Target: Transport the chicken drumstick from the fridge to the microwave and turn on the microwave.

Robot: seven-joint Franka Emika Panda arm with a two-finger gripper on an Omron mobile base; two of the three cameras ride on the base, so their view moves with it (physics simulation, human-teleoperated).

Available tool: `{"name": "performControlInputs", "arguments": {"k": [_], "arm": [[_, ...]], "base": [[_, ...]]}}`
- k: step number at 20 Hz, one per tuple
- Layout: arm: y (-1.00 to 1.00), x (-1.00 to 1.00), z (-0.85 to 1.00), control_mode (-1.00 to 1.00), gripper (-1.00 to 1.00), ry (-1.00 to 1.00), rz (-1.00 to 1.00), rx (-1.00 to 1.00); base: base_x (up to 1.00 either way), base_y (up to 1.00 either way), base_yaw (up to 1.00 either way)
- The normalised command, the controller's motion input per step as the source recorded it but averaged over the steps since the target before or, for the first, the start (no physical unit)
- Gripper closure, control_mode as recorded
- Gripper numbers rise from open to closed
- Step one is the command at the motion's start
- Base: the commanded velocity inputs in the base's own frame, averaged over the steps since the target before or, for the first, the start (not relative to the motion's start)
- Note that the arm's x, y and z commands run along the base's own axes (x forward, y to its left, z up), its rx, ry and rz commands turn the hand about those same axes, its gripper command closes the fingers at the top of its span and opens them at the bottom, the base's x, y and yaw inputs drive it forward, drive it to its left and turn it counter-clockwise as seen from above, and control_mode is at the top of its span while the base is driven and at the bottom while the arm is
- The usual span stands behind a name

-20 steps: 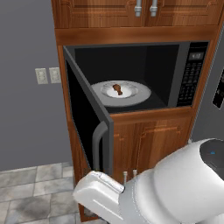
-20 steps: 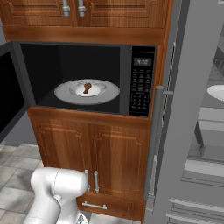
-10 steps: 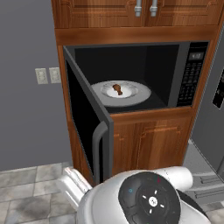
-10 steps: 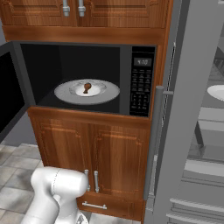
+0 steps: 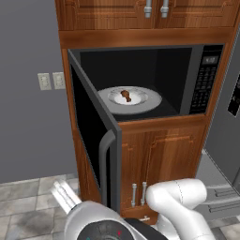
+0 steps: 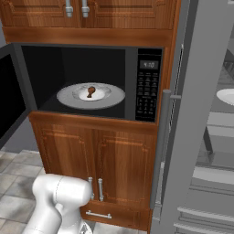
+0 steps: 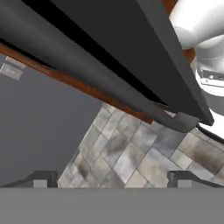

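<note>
From the left base view, the small golden-brown chicken drumstick [image 5: 125, 96] lies on the round white turntable [image 5: 149, 104] inside the wide grey-framed microwave [image 5: 140, 79], whose dark-windowed door [image 5: 93, 140] hangs wide open, presumably awaiting closing.

The right base view shows the drumstick centred on the turntable, black button panel [image 6: 148, 87] alongside, the large grey fridge [image 6: 201, 128] just right.

The hand view shows the gripper [image 7: 111, 180] with jaws spread wide and empty, below the door's edge, over grey floor tiles [image 7: 131, 153].

Wall surface: flat grey [image 5: 28, 131], fitted with two pale switch plates [image 5: 51, 80]. Floor: mottled grey stone tiles [image 7: 131, 157]. Cabinetry: reddish-brown wood, comprising upper doors with metal handles [image 5: 156, 8], and lower panelled doors [image 6: 96, 160] above a drawer [image 6: 105, 214].
</note>
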Motion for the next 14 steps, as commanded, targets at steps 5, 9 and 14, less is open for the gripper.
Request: {"name": "performControlInputs", "arguments": {"k": [5,9,14], "arm": [[0.33,0.34,-0.18,-1.0,-1.0,-0.12,-0.08,-0.08],[0.41,0.24,-0.15,-1.0,-1.0,-0.06,-0.04,-0.01],[0.36,0.21,-0.14,-1.0,-1.0,-0.06,-0.02,0.0]], "base": [[0.0,0.0,0.0],[0.0,0.0,0.0],[0.0,0.0,0.0]]}}
